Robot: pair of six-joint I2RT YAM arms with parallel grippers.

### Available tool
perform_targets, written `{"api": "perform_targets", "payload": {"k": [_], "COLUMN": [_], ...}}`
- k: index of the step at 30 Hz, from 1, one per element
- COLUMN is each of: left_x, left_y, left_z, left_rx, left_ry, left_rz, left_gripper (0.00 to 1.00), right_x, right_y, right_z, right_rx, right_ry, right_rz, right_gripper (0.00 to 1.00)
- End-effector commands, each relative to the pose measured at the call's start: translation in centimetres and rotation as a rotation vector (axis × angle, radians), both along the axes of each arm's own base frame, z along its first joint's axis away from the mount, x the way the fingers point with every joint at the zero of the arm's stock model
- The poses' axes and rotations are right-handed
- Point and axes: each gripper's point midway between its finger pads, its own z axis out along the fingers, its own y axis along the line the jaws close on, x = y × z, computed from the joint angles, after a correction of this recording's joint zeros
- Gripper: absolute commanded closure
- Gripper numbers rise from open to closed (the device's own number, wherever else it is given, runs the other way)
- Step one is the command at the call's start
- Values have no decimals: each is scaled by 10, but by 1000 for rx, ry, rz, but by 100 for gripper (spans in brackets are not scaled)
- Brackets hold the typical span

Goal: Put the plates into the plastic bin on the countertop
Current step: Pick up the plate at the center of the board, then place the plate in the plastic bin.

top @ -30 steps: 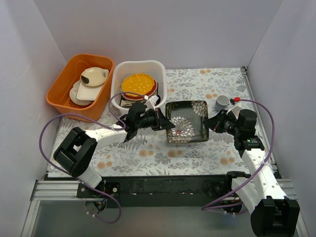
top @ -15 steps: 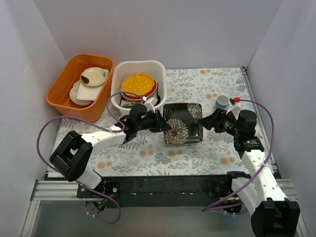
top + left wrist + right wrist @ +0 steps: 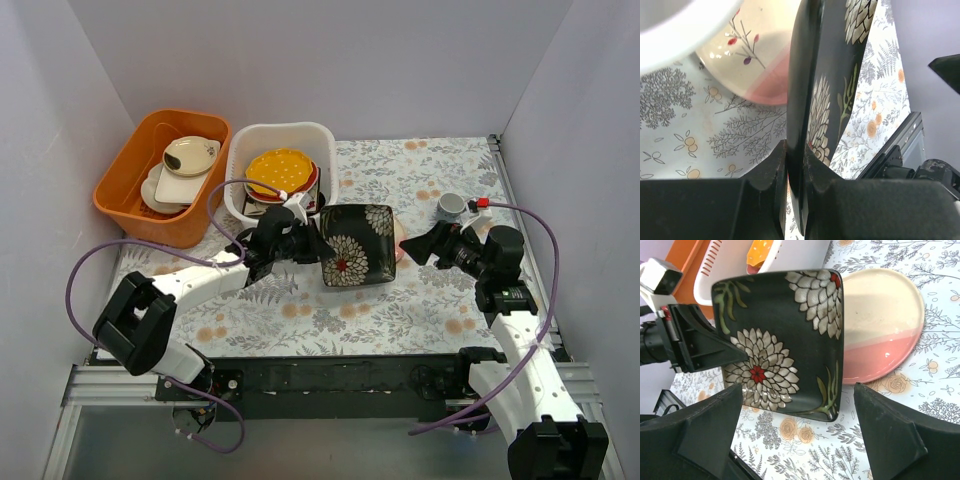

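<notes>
My left gripper (image 3: 318,245) is shut on the left edge of the black floral rectangular plate (image 3: 358,245) and holds it tilted just right of the white plastic bin (image 3: 282,128). The left wrist view shows the jaws (image 3: 796,150) pinching the plate's (image 3: 815,75) rim edge-on. A pink-cream round plate (image 3: 880,325) lies on the countertop (image 3: 420,170), partly under the black plate (image 3: 785,340). Inside the bin lie stacked plates, topped by a yellow-orange one (image 3: 278,170). My right gripper (image 3: 415,250) stands open, off the black plate's right edge, with nothing between its fingers (image 3: 797,387).
An orange tub (image 3: 125,175) with cream dishes (image 3: 185,165) stands left of the bin. A small grey cup (image 3: 451,206) sits at the right, behind my right gripper. Grey walls close in the back and both sides.
My right gripper has opened and let go of the black plate's right edge. The left gripper has carried the plate left toward the bin, uncovering part of the pink-cream plate.
</notes>
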Motion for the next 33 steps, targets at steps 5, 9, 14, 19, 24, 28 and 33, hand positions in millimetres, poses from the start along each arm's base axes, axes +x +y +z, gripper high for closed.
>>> {"api": "perform_targets", "payload": {"k": [5,9,14,19,24,28,33], "left_x": [30,39,51,60,69,76,87], "left_y": [2,10,23,37,47,53,68], "left_z": [132,146,160,171,179,186,195], "left_rx": [-198,-218,-238,-263,-268,-268,-253], "left_ry": [-289,-308,-329,-341,-351,-360,-385], "left_rz": [27,30,40,52,71,84,116], "left_gripper": [100,100,100,100,100,100,100], "right_x": [0,-1,0,-2,-3,-3,-4], "right_y": [-2,-2,-2,-2,-2,-2,-2], "right_z": [-5,-8,-10,-15,-19,-21,-25], "right_rx": [-35,-35,-41,-38,-39,-38,-45], "right_ry": [-18,-14,-6,5,16,13,25], "right_rz": [0,0,2,4,1,2,7], "right_gripper": [2,2,2,2,2,2,2]}}
